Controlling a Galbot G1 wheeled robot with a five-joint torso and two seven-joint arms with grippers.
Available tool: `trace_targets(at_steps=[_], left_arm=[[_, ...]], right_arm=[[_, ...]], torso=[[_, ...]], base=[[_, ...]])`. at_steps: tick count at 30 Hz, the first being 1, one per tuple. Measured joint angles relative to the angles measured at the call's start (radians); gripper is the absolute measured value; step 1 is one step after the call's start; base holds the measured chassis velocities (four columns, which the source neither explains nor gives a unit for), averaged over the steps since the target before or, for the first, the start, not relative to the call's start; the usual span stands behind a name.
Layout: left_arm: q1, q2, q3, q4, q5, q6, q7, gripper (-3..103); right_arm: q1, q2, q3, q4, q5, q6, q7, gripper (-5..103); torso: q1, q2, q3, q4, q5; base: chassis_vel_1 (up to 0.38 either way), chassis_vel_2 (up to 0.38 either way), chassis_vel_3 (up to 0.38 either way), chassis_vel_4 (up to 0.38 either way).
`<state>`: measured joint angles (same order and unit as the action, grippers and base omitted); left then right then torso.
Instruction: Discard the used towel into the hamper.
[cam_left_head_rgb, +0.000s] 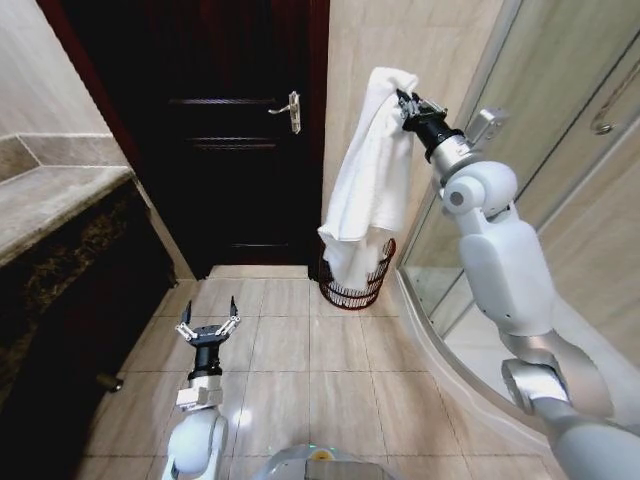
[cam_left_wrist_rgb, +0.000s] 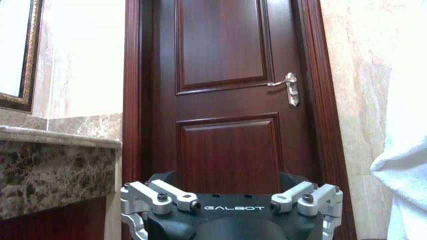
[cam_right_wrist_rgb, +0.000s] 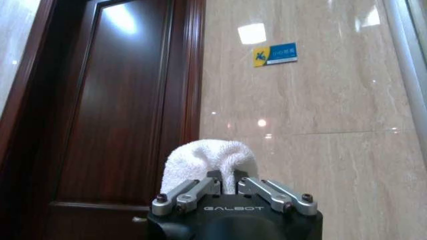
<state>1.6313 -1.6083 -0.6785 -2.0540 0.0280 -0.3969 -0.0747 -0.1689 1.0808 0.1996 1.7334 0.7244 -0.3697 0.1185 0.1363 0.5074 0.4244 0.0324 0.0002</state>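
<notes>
Down low on the left, the left gripper (cam_left_head_rgb: 208, 329) idles over the floor tiles (cam_left_head_rgb: 300, 370), jaws spread wide and holding nothing. Moving right, the white towel (cam_left_head_rgb: 365, 180) hangs long from the raised right gripper (cam_left_head_rgb: 404, 106), jaws pinched on its top fold. Its lower end dangles at the hamper (cam_left_head_rgb: 357, 280), which stands on the floor by the wall, beside the dark door (cam_left_head_rgb: 240, 130). The risk: it's a small bite of cloth, and a release could drape the towel over the rim or drop it outside. Readable writing: "GALBOT" on both gripper bodies; the blue-and-yellow wall sticker (cam_right_wrist_rgb: 275, 54) is illegible.
</notes>
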Motion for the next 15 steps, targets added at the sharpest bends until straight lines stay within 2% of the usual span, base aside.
trace_targets(at_steps=[7, 15], left_arm=[[-0.005, 0.000, -0.003, -0.002, -0.009, 0.005, 0.000, 100], [-0.013, 0.001, 0.005, 0.005, -0.037, -0.032, 0.002, 100]], right_arm=[[0.015, 0.006, -0.010, -0.010, -0.003, -0.008, -0.002, 9], [-0.019, -0.022, 0.011, 0.018, -0.006, -0.018, -0.004, 9]], torso=[[0.011, 0.028, 0.016, 0.0001, -0.0004], [0.020, 0.051, 0.032, 0.0001, -0.0001]], base=[[0.000, 0.000, 0.000, 0.000], [0.000, 0.000, 0.000, 0.000]])
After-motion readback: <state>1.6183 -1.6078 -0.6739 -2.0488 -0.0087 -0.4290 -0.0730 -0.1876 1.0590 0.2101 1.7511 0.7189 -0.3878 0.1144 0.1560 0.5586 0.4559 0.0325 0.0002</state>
